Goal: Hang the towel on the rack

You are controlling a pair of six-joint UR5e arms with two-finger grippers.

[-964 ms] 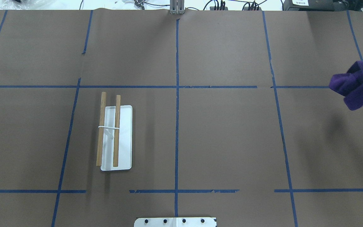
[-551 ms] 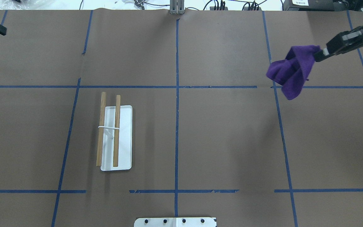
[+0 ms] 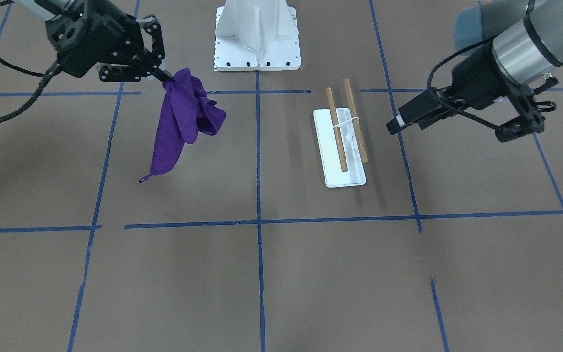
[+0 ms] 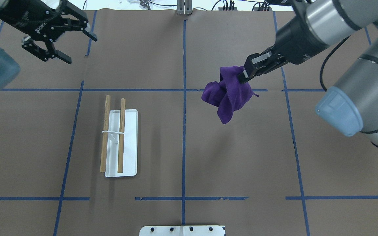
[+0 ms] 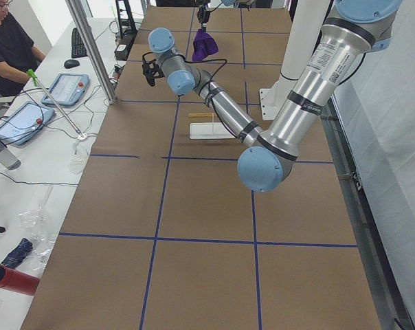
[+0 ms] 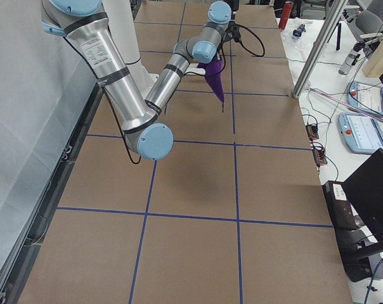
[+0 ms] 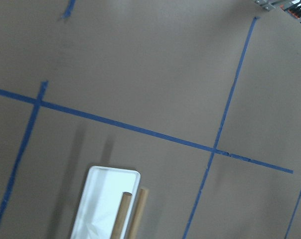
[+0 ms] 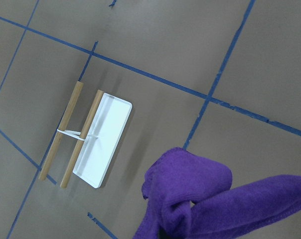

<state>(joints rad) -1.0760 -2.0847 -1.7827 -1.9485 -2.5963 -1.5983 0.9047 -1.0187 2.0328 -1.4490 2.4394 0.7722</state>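
Two light-brown dowels (image 4: 121, 136) are running parallel above the flat white base of the rack (image 4: 130, 144), which is standing left of centre in the lower half of the overhead view, on the brown table (image 4: 241, 164). Moving up the frame, just right of the centre tape line (image 4: 184, 137), the towel (image 4: 228, 98), deep purple, is hanging in the air, bunched and folded over itself, clear of the table and well apart from the rack. Right above it, the right gripper (image 4: 242, 76) is reaching in from the upper right and pinching the towel's top edge, fingers pressed together on the cloth. From the front-facing camera the cloth is dangling from that pinch in one long fold, a small loop (image 3: 142, 179) trailing at its lowest corner. Farthest back, in the upper left corner of the overhead view, the left gripper (image 4: 79, 49) is hovering with its fingers spread wide, gripping nothing, well apart from rack and towel alike.
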